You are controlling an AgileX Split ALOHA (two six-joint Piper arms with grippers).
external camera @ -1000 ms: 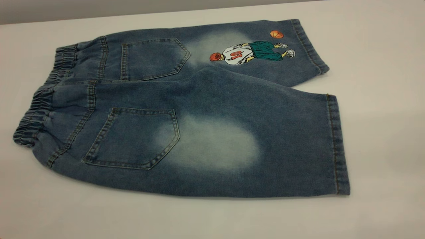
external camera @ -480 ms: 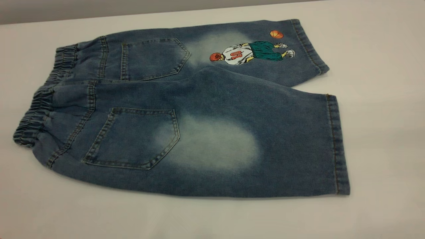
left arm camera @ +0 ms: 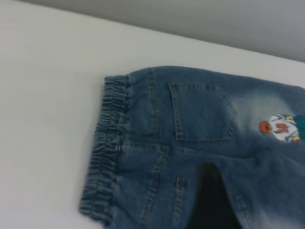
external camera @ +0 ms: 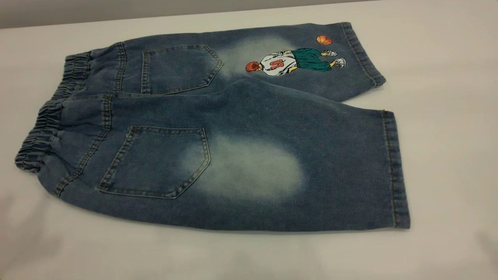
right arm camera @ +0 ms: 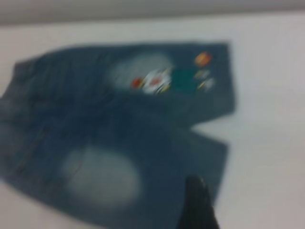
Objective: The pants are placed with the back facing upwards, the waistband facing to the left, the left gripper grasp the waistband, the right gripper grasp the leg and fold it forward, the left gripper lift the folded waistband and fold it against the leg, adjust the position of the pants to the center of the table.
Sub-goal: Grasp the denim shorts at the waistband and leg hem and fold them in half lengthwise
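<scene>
The blue denim pants [external camera: 241,105] lie flat on the white table [external camera: 447,77], back pockets up. Their elastic waistband [external camera: 39,132] is at the left. The leg [external camera: 249,167] with the pale oval is nearest the front, and the leg with the basketball cartoon [external camera: 290,62] lies behind it. Neither gripper appears in the exterior view. The left gripper [left arm camera: 212,200] shows only as a dark tip hovering over the seat, near the waistband [left arm camera: 107,143]. The right gripper [right arm camera: 198,205] is a dark tip above the hem of the leg [right arm camera: 100,176].
Bare table surrounds the pants on every side. The table's far edge [external camera: 155,13] meets a grey background. Faint shadows lie on the table at the near left [external camera: 23,249] and near right [external camera: 486,241] corners.
The pants have not moved. Soft shadows have appeared on the table at the near left and near right corners of the exterior view.
</scene>
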